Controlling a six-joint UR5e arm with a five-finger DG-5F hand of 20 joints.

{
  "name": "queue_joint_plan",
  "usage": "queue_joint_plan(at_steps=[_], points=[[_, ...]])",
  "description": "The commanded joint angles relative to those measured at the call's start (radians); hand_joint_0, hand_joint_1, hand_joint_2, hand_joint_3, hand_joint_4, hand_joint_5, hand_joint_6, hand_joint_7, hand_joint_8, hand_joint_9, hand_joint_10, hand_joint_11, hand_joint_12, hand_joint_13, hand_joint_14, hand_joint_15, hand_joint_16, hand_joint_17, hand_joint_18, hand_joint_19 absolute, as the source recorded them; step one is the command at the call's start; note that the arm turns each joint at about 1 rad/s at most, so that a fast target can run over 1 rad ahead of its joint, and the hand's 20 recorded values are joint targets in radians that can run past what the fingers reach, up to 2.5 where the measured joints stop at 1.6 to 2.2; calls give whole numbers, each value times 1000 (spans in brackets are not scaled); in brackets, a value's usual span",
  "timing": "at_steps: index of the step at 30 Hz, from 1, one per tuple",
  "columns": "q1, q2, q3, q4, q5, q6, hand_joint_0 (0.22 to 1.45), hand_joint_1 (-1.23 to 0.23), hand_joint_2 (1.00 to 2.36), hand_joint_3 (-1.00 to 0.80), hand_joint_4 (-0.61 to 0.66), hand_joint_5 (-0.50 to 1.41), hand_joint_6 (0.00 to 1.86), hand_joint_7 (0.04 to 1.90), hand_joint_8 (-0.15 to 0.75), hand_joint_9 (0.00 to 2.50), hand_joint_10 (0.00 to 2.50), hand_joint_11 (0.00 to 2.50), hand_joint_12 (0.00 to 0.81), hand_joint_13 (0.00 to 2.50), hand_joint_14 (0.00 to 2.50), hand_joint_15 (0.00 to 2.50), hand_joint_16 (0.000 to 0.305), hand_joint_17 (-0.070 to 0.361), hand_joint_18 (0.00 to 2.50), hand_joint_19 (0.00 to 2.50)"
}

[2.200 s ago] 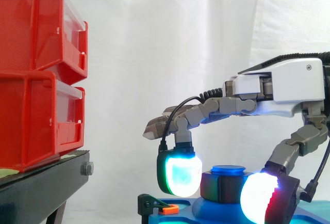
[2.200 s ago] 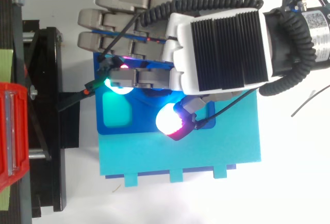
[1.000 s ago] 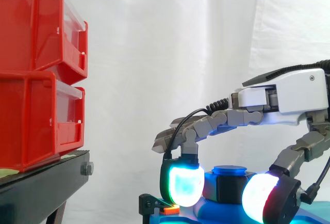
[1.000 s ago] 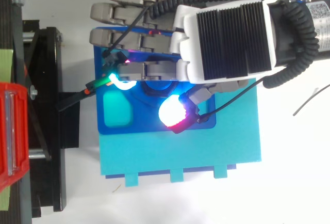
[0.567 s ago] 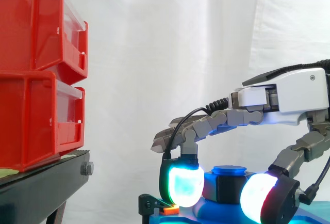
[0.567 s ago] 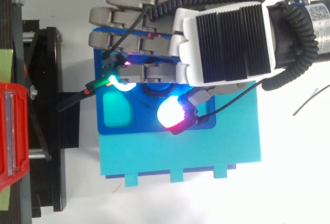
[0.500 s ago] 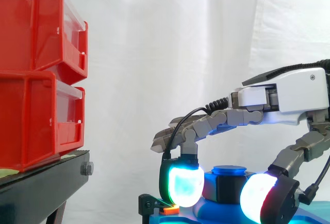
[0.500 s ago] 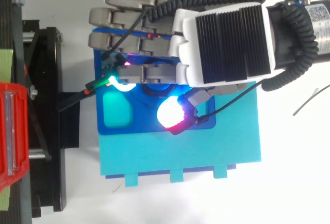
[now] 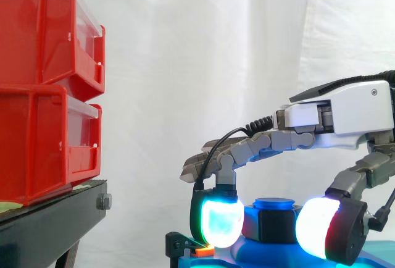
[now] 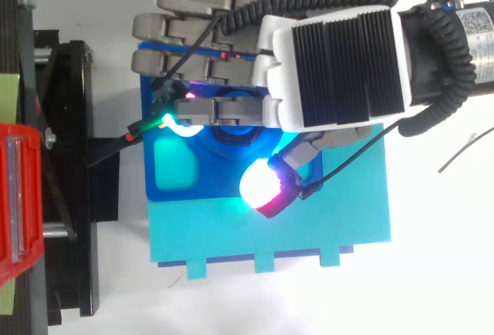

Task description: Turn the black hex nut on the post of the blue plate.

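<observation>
The hand [image 10: 340, 65] hangs palm-down over the blue plate [image 10: 176, 173], curled but gripping nothing. One fingertip [image 9: 216, 221] is bent down just beside the black nut [image 9: 276, 226], while the thumb pad [image 10: 262, 184] stands off it with a strip of plate showing between. The nut sits low on the post [image 9: 274, 204], under its blue cap. This looks like the gap between grips rather than a turn itself. The next move calls for the thumb pad to close onto a flat of the nut, opposite the fingertip, then a twist about the post without tilting. The plate lies on a paler board [image 10: 270, 231] on the white bench [image 10: 432, 273], near the black stand [image 9: 49, 225] with its red bins [image 9: 43, 95].
</observation>
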Motion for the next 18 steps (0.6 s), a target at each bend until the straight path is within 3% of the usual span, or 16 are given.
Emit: queue_joint_plan(at_steps=[1,8,18], points=[[0,0,0,0,0,0,395,-378,1000,-500,265,-183,501,1103,275,219,0,27,397,117,0,38,62,140,0,29],[0,0,0,9,0,0,471,-492,1000,-500,213,-184,502,1104,242,214,0,16,357,97,0,24,54,122,0,14],[2,0,0,12,0,0,529,-648,1010,-361,171,-190,502,1119,213,215,0,20,336,95,0,17,50,113,0,3]])
